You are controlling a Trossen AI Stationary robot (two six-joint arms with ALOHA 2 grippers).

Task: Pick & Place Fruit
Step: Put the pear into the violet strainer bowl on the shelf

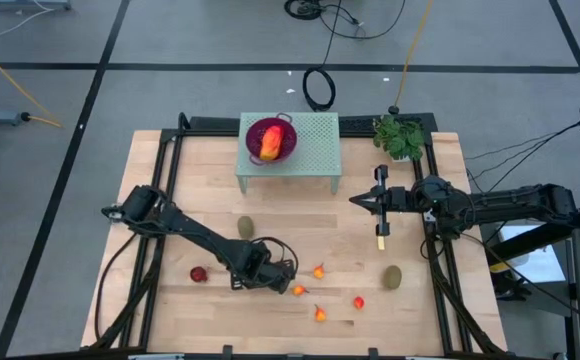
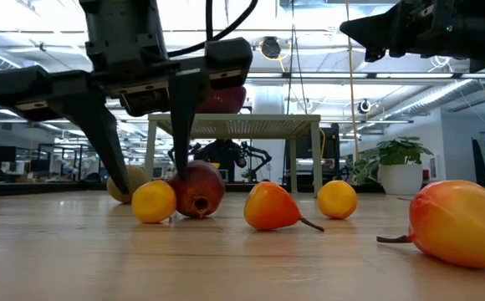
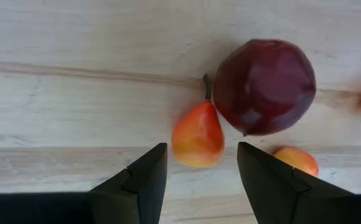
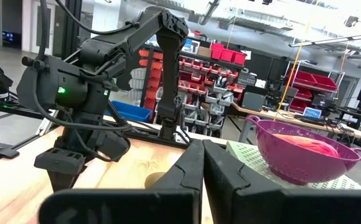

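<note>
L gripper (image 1: 288, 272) low, jaws apart; R gripper (image 1: 354, 201) raised, closed.
</note>
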